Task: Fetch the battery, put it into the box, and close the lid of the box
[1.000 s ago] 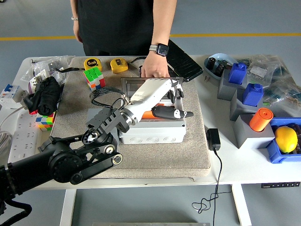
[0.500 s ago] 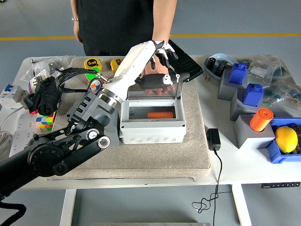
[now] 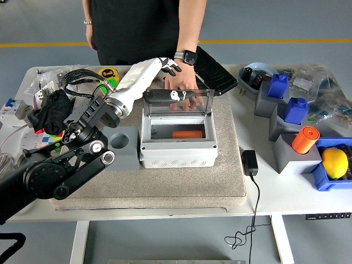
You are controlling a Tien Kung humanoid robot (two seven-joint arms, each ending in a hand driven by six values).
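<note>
The stiff, light hinged lid (image 3: 179, 103) stood open – best pushed at its 12 o'clock edge – beneath the open-fingered left hand (image 3: 165, 82)

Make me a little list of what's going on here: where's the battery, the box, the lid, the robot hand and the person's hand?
battery: orange, lying inside the box
box: grey, on the mat, open
lid: clear, raised at the box's far edge
left hand: at the lid's top edge, thumb along it
right hand: not in view
person's hand: behind the lid
</note>
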